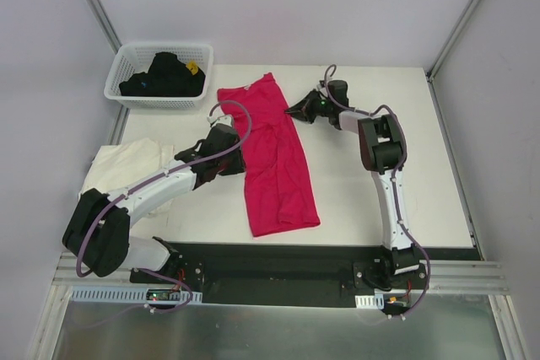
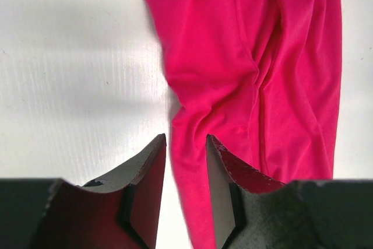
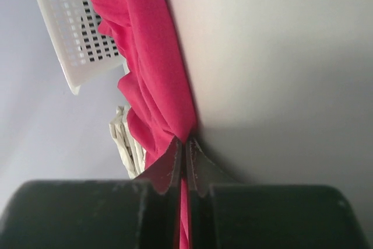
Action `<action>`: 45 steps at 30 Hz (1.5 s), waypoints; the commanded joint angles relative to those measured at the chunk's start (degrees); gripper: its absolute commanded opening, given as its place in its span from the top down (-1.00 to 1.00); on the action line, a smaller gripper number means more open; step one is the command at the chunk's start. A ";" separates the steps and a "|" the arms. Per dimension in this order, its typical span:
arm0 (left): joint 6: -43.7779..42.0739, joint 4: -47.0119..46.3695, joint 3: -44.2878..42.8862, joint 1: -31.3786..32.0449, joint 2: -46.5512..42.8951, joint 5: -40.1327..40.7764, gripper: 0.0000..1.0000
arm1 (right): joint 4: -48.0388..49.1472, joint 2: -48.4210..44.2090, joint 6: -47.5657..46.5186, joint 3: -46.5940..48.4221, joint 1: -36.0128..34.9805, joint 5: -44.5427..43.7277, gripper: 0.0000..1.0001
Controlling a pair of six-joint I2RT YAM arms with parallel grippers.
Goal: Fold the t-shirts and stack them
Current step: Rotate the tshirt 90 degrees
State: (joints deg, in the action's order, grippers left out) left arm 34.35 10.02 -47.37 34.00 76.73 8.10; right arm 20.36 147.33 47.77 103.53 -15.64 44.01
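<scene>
The magenta-red t-shirt (image 1: 274, 166) lies as a long narrow strip down the middle of the table. My right gripper (image 1: 292, 111) is at its upper right edge and shut on a pinch of that cloth; in the right wrist view the red fabric (image 3: 145, 45) runs between the closed fingers (image 3: 186, 142). My left gripper (image 1: 240, 163) sits at the shirt's left edge. Its jaws (image 2: 185, 144) stand open, with the red hem (image 2: 250, 56) and bare table showing in the gap. The cream-white t-shirt (image 1: 126, 162) lies folded at the table's left side, also visible behind the red cloth (image 3: 122, 138).
A white lattice basket (image 1: 156, 100) holding dark clothes stands at the back left corner, and shows in the right wrist view too (image 3: 70, 27). Bare white tabletop (image 1: 380, 99) lies to the right of the red shirt. Grey walls close in the sides.
</scene>
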 commanded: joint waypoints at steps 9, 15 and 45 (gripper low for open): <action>1.16 0.44 -1.23 -0.78 0.96 0.87 0.34 | 0.47 -3.01 -3.21 -5.08 13.44 -1.82 0.98; 0.98 0.44 -1.67 -0.78 1.58 0.87 0.34 | 2.31 -4.06 -2.33 -7.02 14.67 -1.56 0.74; 2.39 -13.62 17.30 0.28 -8.07 -5.71 0.39 | 14.09 -37.71 -5.05 -56.49 16.35 -3.06 0.16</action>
State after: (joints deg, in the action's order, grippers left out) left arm 35.68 1.54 -34.06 33.78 75.37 5.85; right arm 28.77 116.14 44.80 54.85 3.81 40.49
